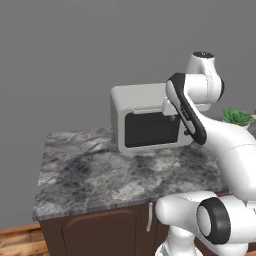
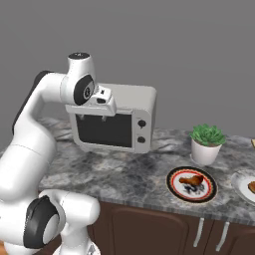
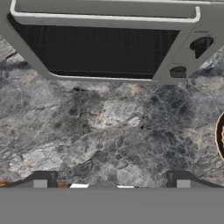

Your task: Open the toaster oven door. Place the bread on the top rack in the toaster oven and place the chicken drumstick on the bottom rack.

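The light-grey toaster oven (image 1: 136,97) (image 2: 142,102) stands at the back of the marble counter. Its door (image 1: 150,129) (image 2: 105,130) (image 3: 105,49) is closed, its pale handle bar (image 3: 105,19) along the upper edge. My gripper (image 2: 92,118) (image 3: 111,180) hangs open just in front of the door's top, fingers (image 3: 41,179) spread wide, holding nothing. Both racks are hidden behind the dark glass. The chicken drumstick (image 2: 191,180) lies on a patterned plate (image 2: 174,191). The bread (image 2: 251,187) shows as a brown lump at the right edge, on a white plate.
A potted green plant (image 2: 206,142) (image 1: 237,117) stands right of the oven, behind the plates. Two black knobs (image 2: 142,123) (image 3: 201,43) sit on the oven's right strip. The marble counter (image 1: 95,175) stretches bare to the left of the oven, above brown cabinets.
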